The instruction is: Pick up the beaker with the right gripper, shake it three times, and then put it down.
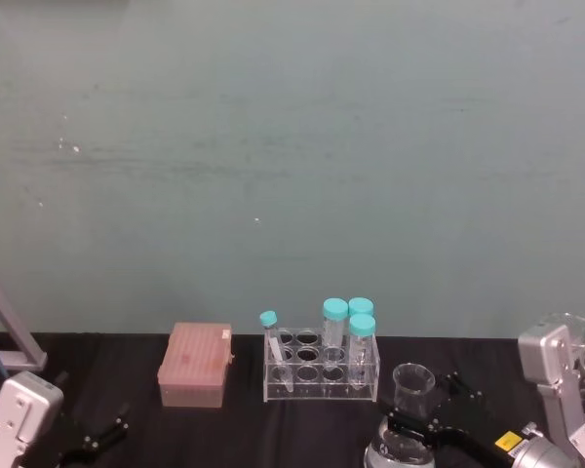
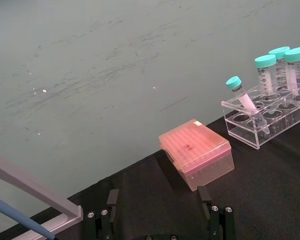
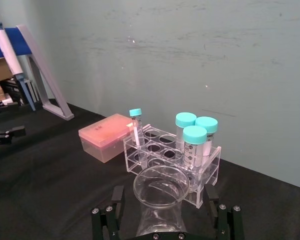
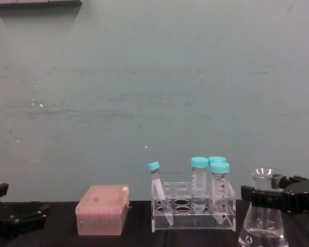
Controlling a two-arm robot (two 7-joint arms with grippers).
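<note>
since the right gripper [image 3: 164,200] straddles the beaker [image 4: 261,216] at its neck with jaws apart and off the glass, you risk a weak hold: smooth, tapered glass could slip if they close off-centre. the rack [image 1: 322,366] stands just behind, so a wide shake could knock its tubes. the beaker is clear, wide-based, narrow-necked with a flared rim, upright on the table [image 3: 50,190] at the robot's right. the left gripper [image 2: 160,205] sits parked at the left, fingers apart.

Head camera looks forward-down, chest camera level, wrist cameras low and near; all share the clear plastic tube rack [image 1: 322,390].
</note>
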